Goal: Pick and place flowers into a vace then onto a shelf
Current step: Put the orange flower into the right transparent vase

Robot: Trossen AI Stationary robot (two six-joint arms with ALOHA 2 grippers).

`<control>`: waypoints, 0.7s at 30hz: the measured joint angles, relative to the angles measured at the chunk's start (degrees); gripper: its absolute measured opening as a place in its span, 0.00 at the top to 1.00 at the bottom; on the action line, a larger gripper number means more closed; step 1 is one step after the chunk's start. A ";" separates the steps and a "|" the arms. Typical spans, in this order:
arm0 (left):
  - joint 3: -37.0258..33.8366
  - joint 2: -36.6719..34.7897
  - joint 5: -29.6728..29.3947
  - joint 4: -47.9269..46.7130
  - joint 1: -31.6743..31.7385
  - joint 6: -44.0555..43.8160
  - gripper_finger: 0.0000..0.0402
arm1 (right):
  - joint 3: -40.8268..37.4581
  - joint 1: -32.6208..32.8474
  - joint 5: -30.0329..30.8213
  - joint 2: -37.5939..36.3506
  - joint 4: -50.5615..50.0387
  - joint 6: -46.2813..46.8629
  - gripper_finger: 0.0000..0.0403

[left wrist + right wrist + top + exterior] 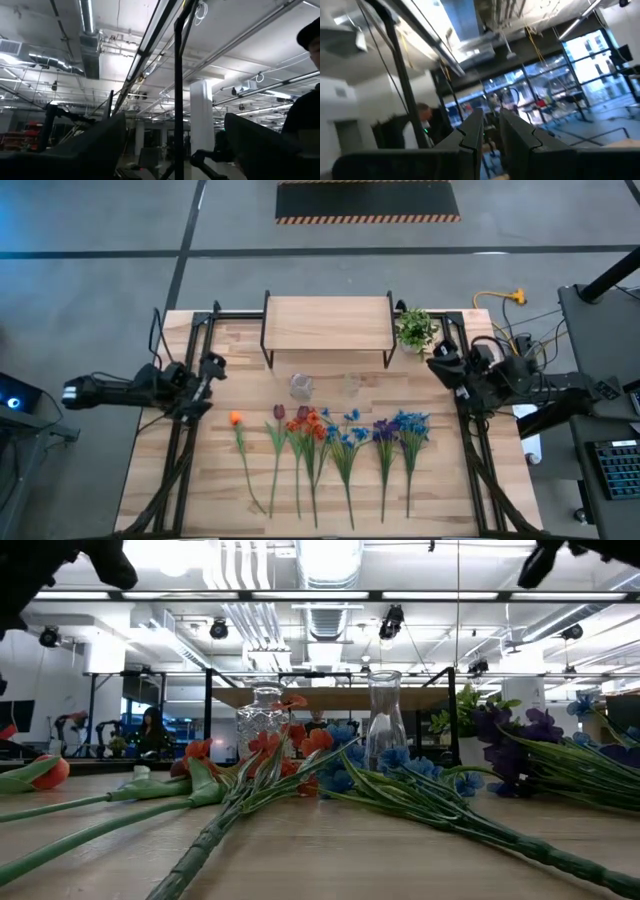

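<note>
Left pincer (213, 367) wide, beside flowers (330, 435)

You've got bare table (220, 405) on the left beside the flowers (330, 435), which lie in a tight row. Two glass vases (301, 387) stand just in front of the shelf (327, 323) (potted plant (415, 330) crowds its right end).

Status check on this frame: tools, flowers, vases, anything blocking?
Left tool open, right tool shut, both empty at table edges. Flowers lying in a row, untouched. Two glass vases empty before the shelf. Nothing blocking.
</note>
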 joint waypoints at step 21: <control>1.06 4.13 -1.25 1.38 0.00 -13.20 0.20 | 25.64 0.02 -4.77 18.28 -20.68 -8.32 0.86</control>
